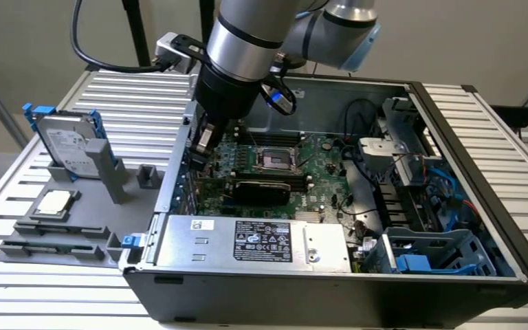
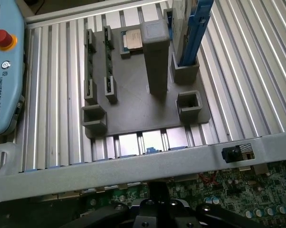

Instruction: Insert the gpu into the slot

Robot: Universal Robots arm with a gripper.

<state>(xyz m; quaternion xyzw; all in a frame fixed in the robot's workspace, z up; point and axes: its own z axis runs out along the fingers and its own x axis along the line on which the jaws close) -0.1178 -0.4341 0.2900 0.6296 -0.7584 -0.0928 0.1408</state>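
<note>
Reaching down into the open black computer case (image 1: 337, 292), the arm has its hand (image 1: 205, 141) low over the end of the green motherboard (image 1: 324, 165) that lies to the exterior view's left, close beside the case wall there. The hand (image 2: 157, 195) is clenched, its dark fingers drawn together. Nothing can be made out between them, and it is not pinching anything.

The thin flat black rectangular gpu (image 1: 258, 190) stands on its long edge across the middle of the board, between the processor socket (image 1: 274, 159) and the large silver labelled power-supply box (image 1: 255, 240). It sits low and level. By my reading it is placed where the slot runs, but its lower edge hides the bright-blue slot, so how deeply it is seated cannot be judged. One end of the card is near the hand, which would suit a push from above at that end.

Room is tight there. The case wall rises just beside the hand, and in the wrist view the wall's grey rim (image 2: 133, 168) runs directly past the fingers. Towards the exterior view's right the board is more open, until the cables and drive bays (image 1: 420, 179) crowd in.

Outside the case, on the ribbed aluminium counter (image 1: 484, 151), a grey plastic fixture tray (image 2: 143, 116) keeps the spare parts upright and separated. It holds a hard drive in a blue caddy (image 1: 64, 143) and a square silver processor chip (image 1: 54, 202). They stand well apart from the arm's path.
</note>
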